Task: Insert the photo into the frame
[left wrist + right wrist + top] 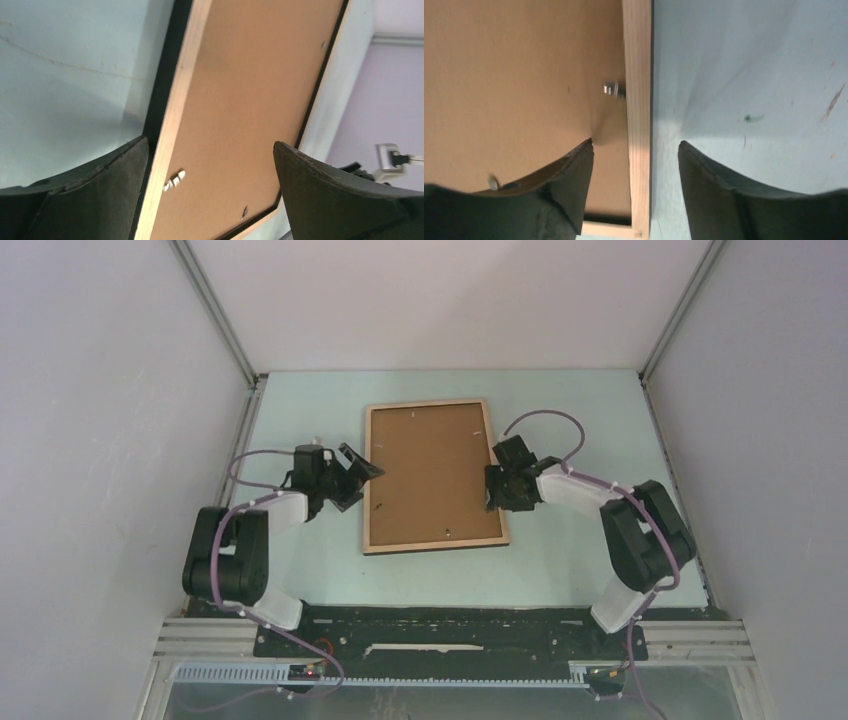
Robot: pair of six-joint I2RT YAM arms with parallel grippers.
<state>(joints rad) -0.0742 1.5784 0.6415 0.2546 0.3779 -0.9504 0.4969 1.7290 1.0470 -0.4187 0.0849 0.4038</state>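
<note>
The frame (435, 543) lies flat mid-table, its light tan wood rail up, with a plain brown backing board (430, 472) filling it. The photo is hidden. My left gripper (365, 472) is open at the frame's left rail; in the left wrist view the rail (172, 125) and board (250, 100) pass between the wide jaws of the left gripper (210, 145). My right gripper (493, 490) is open at the right rail. In the right wrist view the right gripper (635, 144) straddles the rail (638, 100), one fingertip over the board (514, 75), the other over the table.
Small metal tabs (613, 89) (174, 181) sit along the inner edge of the frame over the board. The pale green table (560, 400) is enclosed by white walls at the back and both sides. Purple cables loop from each arm.
</note>
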